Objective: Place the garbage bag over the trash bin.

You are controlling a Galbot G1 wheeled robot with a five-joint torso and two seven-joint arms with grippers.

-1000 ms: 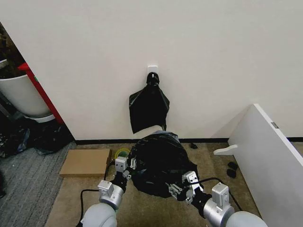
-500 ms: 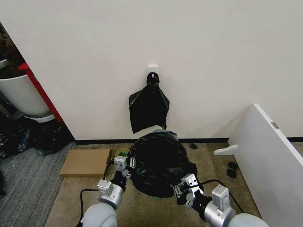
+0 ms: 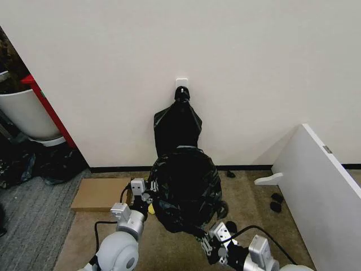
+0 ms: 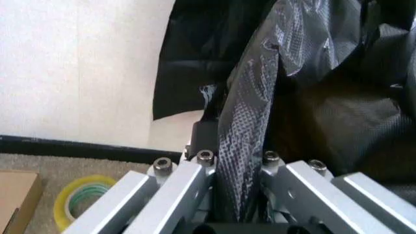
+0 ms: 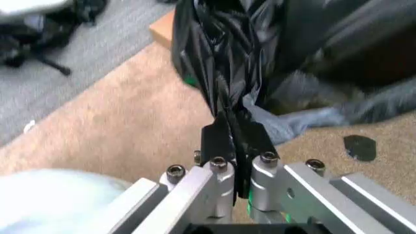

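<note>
— What is the left gripper [image 3: 148, 193] doing?
— Its jaws are clenched on a fold of the garbage bag [image 3: 186, 189]; in the left wrist view the film runs straight up from between them. A roll of yellow tape [image 4: 83, 200] lies on the floor beside that gripper, and a cardboard box [image 3: 102, 193] farther out.
— And the bag itself?
— It billows between both sets of jaws, in front of the bundled bags [image 3: 177, 127] hanging on the wall.
— The right gripper [image 3: 210, 240]?
— Pinching a twisted strand of the same bag, which rises out of its jaws.
</note>
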